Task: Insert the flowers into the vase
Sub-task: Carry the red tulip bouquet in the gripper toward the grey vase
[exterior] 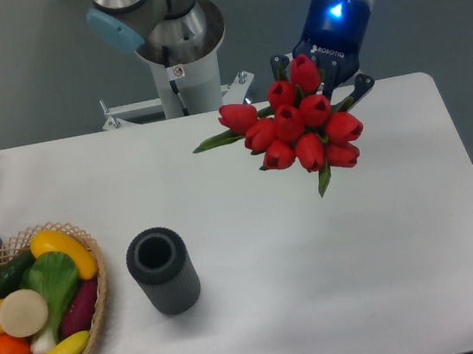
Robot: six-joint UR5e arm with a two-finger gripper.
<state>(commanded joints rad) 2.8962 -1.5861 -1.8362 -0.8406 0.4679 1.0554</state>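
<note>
Above the table (226, 231), tool (321, 77) grips flowers (299, 125)

One fixed camera watches me from the front, high up, tilted down across the table (263, 313) toward my base (177, 71) at the far edge. It sits at middling range: nearly the whole tabletop fits, the basket (98, 317) cut at the left, my upper arm cropped.
</note>
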